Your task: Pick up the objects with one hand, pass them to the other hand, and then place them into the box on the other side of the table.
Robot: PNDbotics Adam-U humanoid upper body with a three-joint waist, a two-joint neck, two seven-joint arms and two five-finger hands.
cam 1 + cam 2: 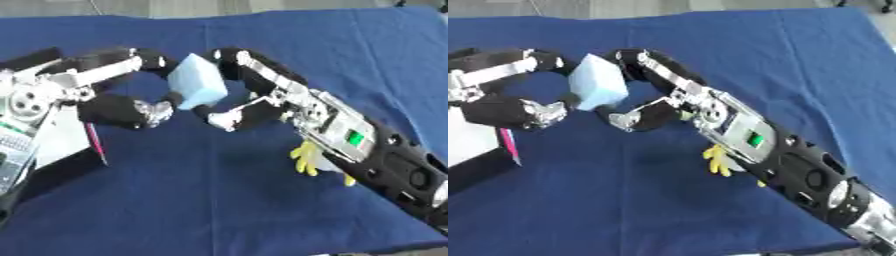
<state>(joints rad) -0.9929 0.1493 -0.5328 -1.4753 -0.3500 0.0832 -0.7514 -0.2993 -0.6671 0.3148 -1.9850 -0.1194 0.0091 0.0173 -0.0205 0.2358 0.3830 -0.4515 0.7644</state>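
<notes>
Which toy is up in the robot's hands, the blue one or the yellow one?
The light blue block. Both hands curl around it above the cloth, while the yellow thing lies untouched under the right arm.

A blue cloth [219, 200] covers the desk. A strip of pale floor [219, 6] runs along the 12 o'clock edge, beyond the cloth's far side.

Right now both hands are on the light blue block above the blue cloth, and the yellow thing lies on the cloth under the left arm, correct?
Not quite. The left hand and right hand do meet on the light blue block, but the yellow thing lies under the right arm, as the left eye view shows.
</notes>
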